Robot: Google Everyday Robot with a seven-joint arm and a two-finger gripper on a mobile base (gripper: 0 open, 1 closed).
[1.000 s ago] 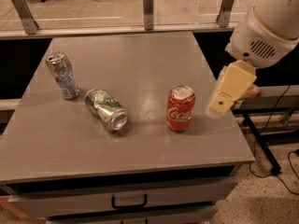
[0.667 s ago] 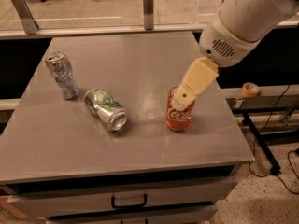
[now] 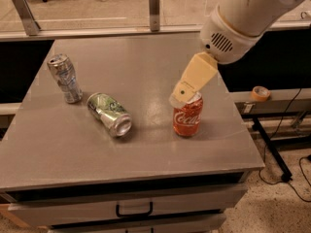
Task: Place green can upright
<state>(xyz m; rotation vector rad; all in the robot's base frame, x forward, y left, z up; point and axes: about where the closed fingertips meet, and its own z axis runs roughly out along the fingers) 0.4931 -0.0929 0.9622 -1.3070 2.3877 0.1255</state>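
The green can [image 3: 109,114] lies on its side on the grey counter [image 3: 136,57], left of the middle and closer to the front edge than to the back one. Its silver open end faces the front right corner and its base points back toward the left edge. It touches nothing but the counter top.

The gripper [image 3: 181,97] hangs over the right half of the counter, at the end of a white arm [image 3: 243,18] that comes in from above the back right corner. Its beige tip sits just above the rim of the red Coca-Cola can [image 3: 187,115] and overlaps it in this view (whether they actually touch cannot be told). Whether the gripper is clenched or released cannot be told either; it holds nothing that can be seen, and it is well apart from the green can.

The red can stands upright near the right edge. A dented silver can [image 3: 64,78] stands near the left edge, just behind and to the left of the green can, leaning slightly. A drawer handle [image 3: 133,210] shows below the front edge.
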